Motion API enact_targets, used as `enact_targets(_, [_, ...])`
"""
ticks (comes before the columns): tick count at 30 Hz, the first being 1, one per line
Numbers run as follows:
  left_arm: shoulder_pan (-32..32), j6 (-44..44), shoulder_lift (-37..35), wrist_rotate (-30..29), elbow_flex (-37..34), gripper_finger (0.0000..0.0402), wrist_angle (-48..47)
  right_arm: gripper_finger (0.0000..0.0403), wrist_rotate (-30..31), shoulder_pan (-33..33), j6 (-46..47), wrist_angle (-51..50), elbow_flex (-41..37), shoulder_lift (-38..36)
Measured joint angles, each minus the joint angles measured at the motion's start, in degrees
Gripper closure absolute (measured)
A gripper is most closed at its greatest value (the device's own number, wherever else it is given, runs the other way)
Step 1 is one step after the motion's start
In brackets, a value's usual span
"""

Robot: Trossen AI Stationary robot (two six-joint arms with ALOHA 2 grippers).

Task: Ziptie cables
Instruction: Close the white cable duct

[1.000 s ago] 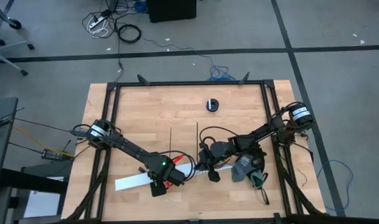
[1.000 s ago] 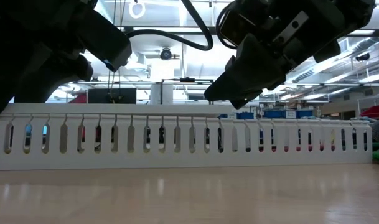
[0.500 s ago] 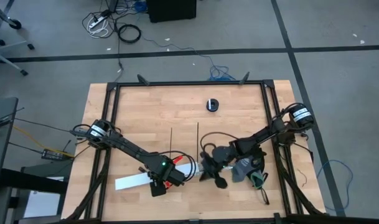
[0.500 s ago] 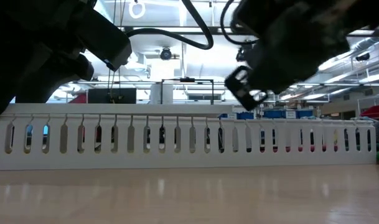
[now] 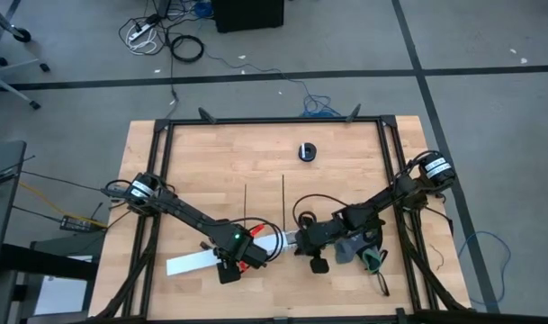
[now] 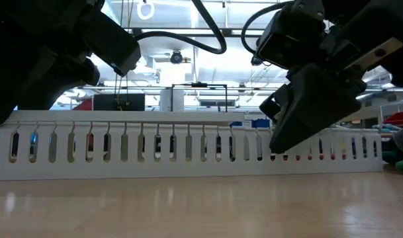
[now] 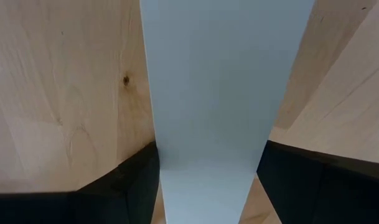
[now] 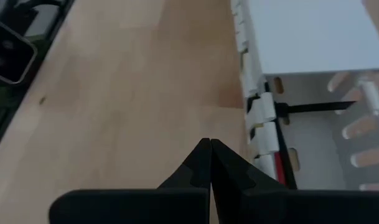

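- Left gripper (image 7: pixel 208 180) clamps the white slotted channel (image 7: pixel 220 81) between its fingers.
- Right gripper (image 8: pixel 210 163), fingers closed and empty, hovers just beside the channel's end.

Even, bright light falls on my pale wooden tabletop (image 5: pixel 211 153) in the high view, with only faint, soft shadows under my arms and no glare. In the low view, ceiling strip lights at the upper centre and right of the frame burn white, so my arms stand as dark silhouettes against them. The long white slotted plastic channel (image 6: pixel 188 149) is fairly sharp there, while the wood at the bottom of the frame blurs and carries pale reflections. In my left wrist view that channel (image 7: pixel 220 93) is a flat, featureless band. My right wrist view is softly out of focus.
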Motion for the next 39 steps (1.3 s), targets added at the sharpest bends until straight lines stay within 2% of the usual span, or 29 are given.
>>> enact_targets(15, [0.0,0.5,0.0,-0.2,0.0,0.0175,0.0,0.0402,6.0,-0.8,0.0,0.3,0.0,0.0])
enact_targets(29, [0.0,1.1,0.0,0.5,0.0,0.0175,0.0,0.0403,4.7,-0.8,-1.6,3.7,0.0,0.0])
enact_targets(35, [0.0,0.4,0.0,0.8,0.0,0.0174,0.0,0.0403,1.5,-0.8,-4.3,4.3,0.0,-1.2])
enact_targets(39, [0.0,0.4,0.0,1.1,0.0,0.0175,0.0,0.0403,4.8,-0.8,-6.0,5.1,0.0,-3.5])
